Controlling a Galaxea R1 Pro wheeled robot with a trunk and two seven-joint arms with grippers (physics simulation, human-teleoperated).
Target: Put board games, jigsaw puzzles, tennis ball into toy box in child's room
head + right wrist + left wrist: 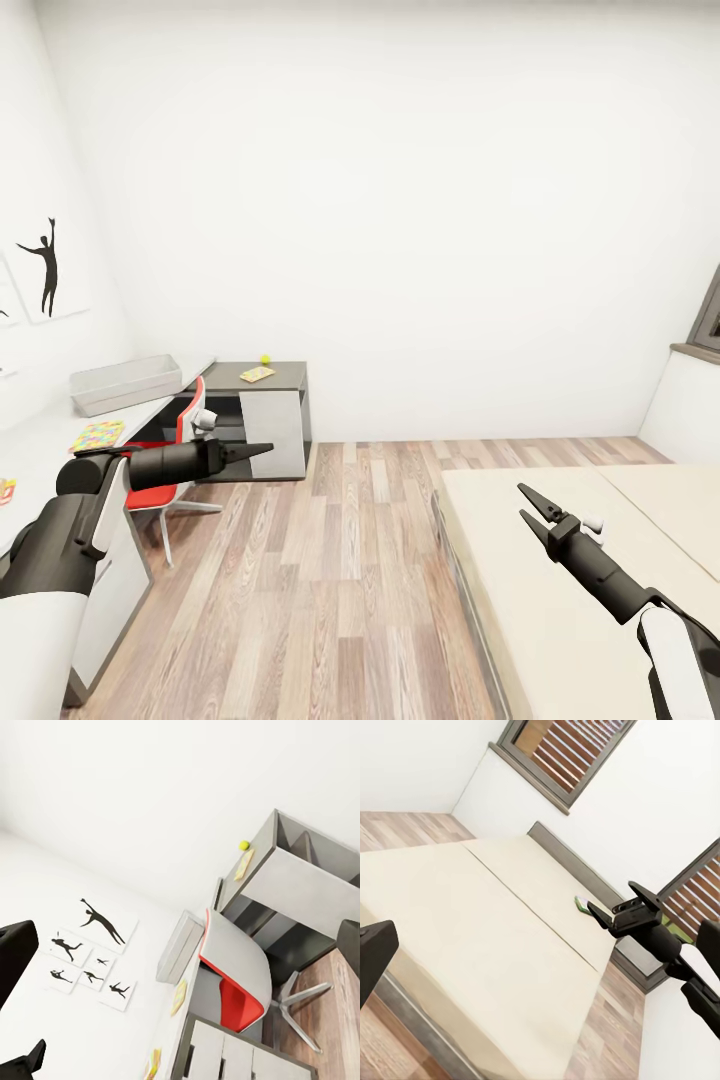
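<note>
The light grey toy box point(125, 383) point(180, 945) stands on the light wing of the table point(40, 440). A multicoloured jigsaw puzzle point(97, 435) point(178, 996) lies in front of it, and another colourful flat piece point(5, 490) point(154, 1063) sits at the view's left edge. On the dark wing rest the tennis ball point(265, 358) point(244, 845) and a flat yellowish toy point(257, 374) point(242, 864), too small to name. A green-edged board game point(582, 904) lies far back on the bed point(472, 915). My left gripper point(265, 451) hangs open beside the chair. My right gripper point(530, 505) point(609, 895) is open over the bed.
A red and grey swivel chair point(180, 440) is tucked at the desk corner. Wood-plank floor point(330, 560) runs between desk and bed point(560, 560). Black silhouette pictures point(45, 265) hang on the left wall. A slatted window point(562, 757) is behind the bed.
</note>
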